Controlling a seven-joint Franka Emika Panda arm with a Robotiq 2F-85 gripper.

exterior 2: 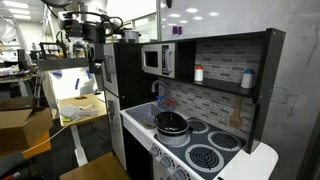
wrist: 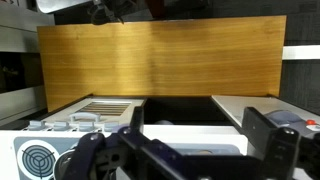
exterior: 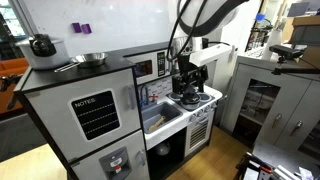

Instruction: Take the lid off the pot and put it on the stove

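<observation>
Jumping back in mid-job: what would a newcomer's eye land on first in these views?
Probably the wooden panel filling most of the wrist view, with the open claw dark along the bottom edge. In an exterior view, the pot stands out on the white stove, on the leftmost burner in that picture. The black NOTES board on the tall cabinet also catches the eye.

Two pots, one microwave, one steel frying pan
</observation>
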